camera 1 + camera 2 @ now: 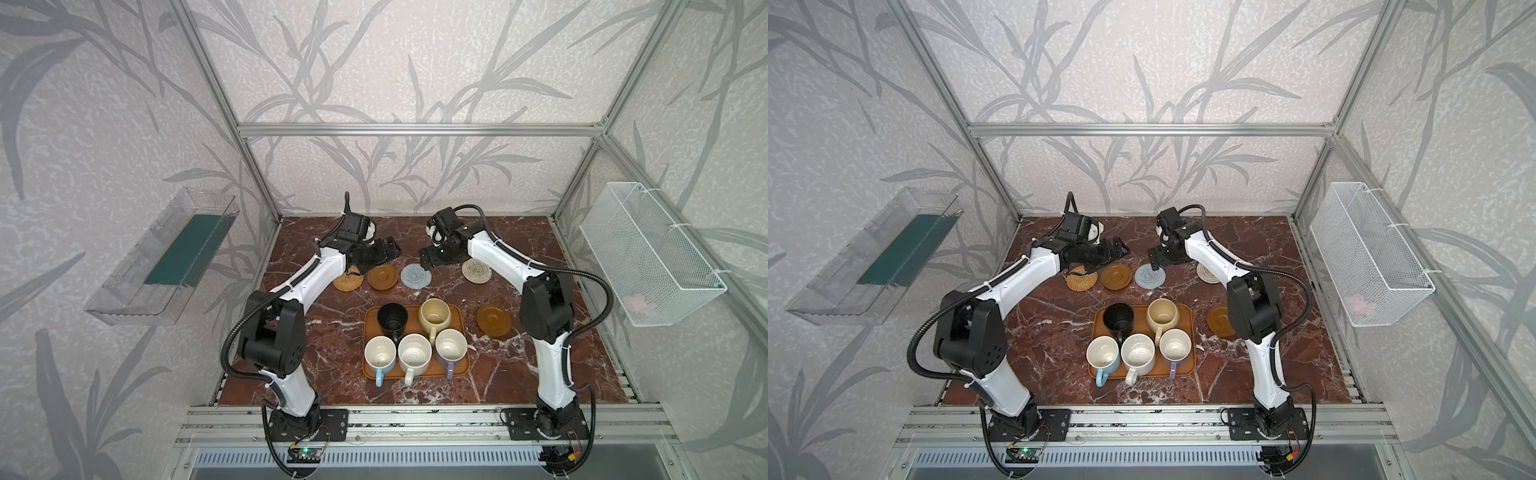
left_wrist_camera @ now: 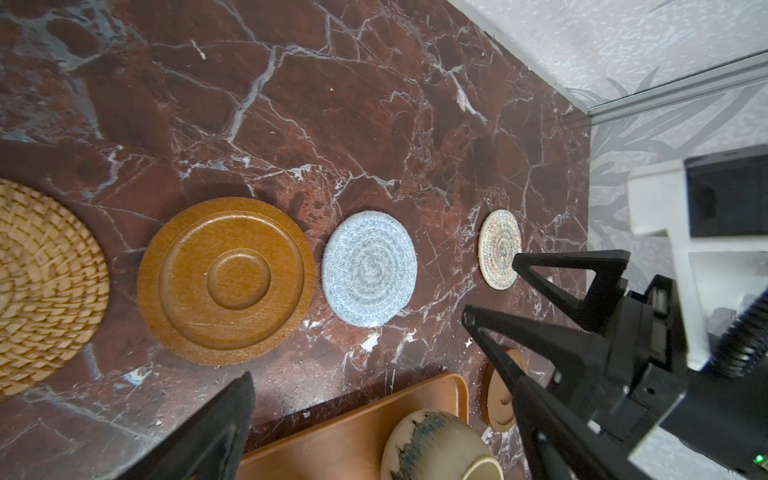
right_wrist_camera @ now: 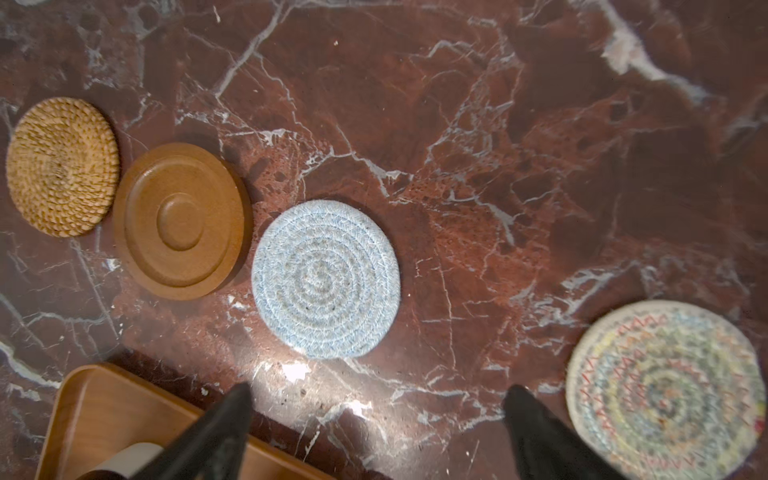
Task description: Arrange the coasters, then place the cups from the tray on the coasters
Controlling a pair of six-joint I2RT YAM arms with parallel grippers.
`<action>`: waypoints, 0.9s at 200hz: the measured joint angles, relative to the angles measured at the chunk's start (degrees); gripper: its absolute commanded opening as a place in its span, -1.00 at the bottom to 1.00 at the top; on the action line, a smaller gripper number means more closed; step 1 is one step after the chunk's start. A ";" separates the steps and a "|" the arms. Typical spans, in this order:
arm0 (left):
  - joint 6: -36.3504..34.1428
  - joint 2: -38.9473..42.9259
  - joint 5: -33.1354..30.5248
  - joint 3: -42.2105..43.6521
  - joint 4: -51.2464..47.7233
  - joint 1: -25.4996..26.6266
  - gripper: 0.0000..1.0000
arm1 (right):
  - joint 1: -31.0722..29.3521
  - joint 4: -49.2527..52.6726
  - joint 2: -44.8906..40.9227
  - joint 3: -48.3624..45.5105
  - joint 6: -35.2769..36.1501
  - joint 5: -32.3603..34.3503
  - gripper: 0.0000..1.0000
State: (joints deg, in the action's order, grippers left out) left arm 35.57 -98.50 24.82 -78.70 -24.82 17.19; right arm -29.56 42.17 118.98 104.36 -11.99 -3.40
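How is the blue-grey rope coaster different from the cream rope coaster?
Colour: the blue-grey coaster is plain pale blue-grey; the cream coaster shows red, yellow and green threads.
Place: the blue-grey coaster lies close beside a brown coaster; the cream coaster lies apart, a wide gap of table between them.
Both are round, coiled, flat, with no cup on them.
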 measured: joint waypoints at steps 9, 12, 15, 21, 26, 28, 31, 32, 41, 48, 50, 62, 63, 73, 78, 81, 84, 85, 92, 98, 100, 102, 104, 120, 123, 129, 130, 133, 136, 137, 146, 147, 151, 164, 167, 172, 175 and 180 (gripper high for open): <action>-0.04 0.76 0.87 0.04 0.07 0.02 0.99 | -0.02 -0.42 -2.27 -1.55 -0.11 0.92 0.98; -0.07 0.98 1.05 0.04 0.09 0.02 0.98 | -0.02 -0.55 -2.95 -2.03 -0.13 1.01 0.98; -0.13 1.40 1.42 0.09 0.11 0.04 0.98 | -0.02 -0.68 -3.76 -2.58 -0.13 1.51 0.98; -0.26 2.03 1.97 0.13 0.11 0.11 0.98 | -0.02 -0.81 -5.29 -3.52 -0.11 2.01 0.98; -0.39 2.69 2.38 0.20 0.13 0.22 0.98 | -0.02 -1.05 -6.80 -4.44 -0.02 2.56 0.98; -0.48 2.99 2.56 0.20 0.13 0.28 0.98 | -0.02 -1.20 -7.39 -4.81 0.07 2.84 0.98; -0.52 3.39 2.71 0.22 0.13 0.37 0.98 | -0.02 -1.51 -8.17 -5.35 0.15 3.19 0.98; -0.57 3.58 2.84 0.22 0.11 0.42 0.98 | -0.02 -1.57 -8.35 -5.49 0.17 3.17 0.98; -0.94 4.83 3.50 0.26 0.15 0.79 0.98 | -0.02 -2.40 -10.95 -7.34 0.70 4.61 0.98; -1.11 5.99 3.93 0.46 0.35 1.20 0.98 | -0.02 -3.08 -13.14 -9.07 1.33 5.70 0.98; -1.14 6.36 4.02 0.57 0.44 1.31 0.98 | -0.02 -3.30 -13.77 -9.57 1.49 6.21 0.99; -1.36 8.57 4.57 1.22 0.68 2.10 0.98 | -0.02 -4.59 -17.51 -12.92 2.99 7.96 0.98; -1.40 8.81 4.57 1.29 0.70 2.21 0.99 | -0.02 -4.68 -17.73 -13.14 3.06 8.11 0.98; -1.44 10.45 4.81 1.70 0.66 2.82 0.99 | -0.02 -5.35 -20.61 -15.91 4.46 9.18 0.99; -1.46 11.17 4.81 1.84 0.61 3.17 0.98 | 0.04 -5.62 -21.92 -17.22 5.07 9.86 0.98; -1.49 11.58 4.81 1.88 0.57 3.32 0.98 | 0.07 -5.70 -22.58 -17.92 5.33 10.05 0.98; -1.49 11.93 4.79 1.90 0.46 3.54 0.99 | 0.17 -5.92 -23.34 -18.73 5.70 10.45 0.99; -1.49 12.07 4.79 1.92 0.42 3.61 0.98 | 0.17 -5.90 -23.54 -18.88 5.77 10.51 0.98; -1.51 12.79 4.63 1.92 0.11 4.07 0.98 | 0.42 -6.16 -25.00 -20.61 6.34 10.93 0.98; -1.51 13.38 4.33 1.92 -0.35 4.50 0.98 | 0.63 -6.32 -25.94 -21.84 6.58 11.13 0.99; -1.51 13.46 4.22 1.92 -0.48 4.59 0.98 | 0.70 -6.34 -26.27 -22.29 6.73 11.13 0.99; -1.51 13.64 4.13 1.92 -0.61 4.72 0.99 | 0.79 -6.40 -26.58 -22.77 6.78 11.19 0.98; -1.51 13.77 3.96 1.92 -0.76 4.87 0.99 | 0.85 -6.43 -26.86 -23.21 6.95 11.17 0.98; -1.53 14.21 3.61 1.92 -1.77 5.75 0.98 | 1.92 -6.43 -28.15 -26.10 7.41 11.02 0.98; -1.53 14.21 3.63 1.92 -1.92 5.81 0.99 | 2.27 -6.45 -28.26 -26.51 7.43 10.95 0.98; -1.53 14.14 3.65 1.92 -2.25 6.05 0.98 | 3.13 -6.80 -28.37 -27.54 7.58 10.47 0.99; -1.53 14.12 3.67 1.92 -2.29 6.05 0.99 | 3.23 -6.84 -28.37 -27.67 7.56 10.36 0.99; -1.51 14.08 3.67 1.92 -2.51 6.08 0.98 | 3.65 -7.06 -28.37 -28.11 7.61 9.94 0.98; -1.51 14.01 3.69 1.92 -2.73 6.14 0.98 | 4.35 -7.34 -28.37 -28.70 7.58 9.62 0.99; -1.51 13.99 3.72 1.92 -2.89 6.19 0.98 | 4.48 -7.43 -28.37 -28.81 7.58 9.44 0.99; -1.49 13.81 3.76 1.92 -3.52 6.47 0.98 | 6.54 -7.96 -28.24 -30.12 7.50 8.00 0.98; -1.49 13.79 3.76 1.92 -3.54 6.49 0.99 | 6.73 -8.00 -28.24 -30.21 7.50 7.89 0.98; -1.46 13.62 3.78 1.90 -3.87 6.69 0.98 | 7.96 -8.02 -28.04 -30.62 7.32 7.08 0.99; -1.46 12.85 3.87 1.60 -4.50 7.15 0.97 | 11.37 -8.02 -27.12 -30.77 6.43 5.03 0.99; -1.44 12.61 3.87 1.36 -4.72 7.21 0.97 | 12.07 -8.09 -26.86 -30.69 6.21 4.63 0.99; -1.42 12.00 3.89 0.87 -4.98 7.41 0.97 | 13.25 -8.11 -26.25 -30.47 5.88 4.07 0.99; -1.44 11.52 3.93 0.42 -5.16 7.58 0.97 | 13.84 -8.20 -25.92 -30.36 5.79 3.87 0.99; -1.42 10.84 4.02 -0.31 -5.44 7.82 0.97 | 14.67 -8.28 -25.38 -30.16 5.55 3.61 0.99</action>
State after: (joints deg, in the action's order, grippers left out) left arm 34.15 -87.66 28.84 -79.00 -30.26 25.02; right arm -14.90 33.89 93.60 74.19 -6.44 0.21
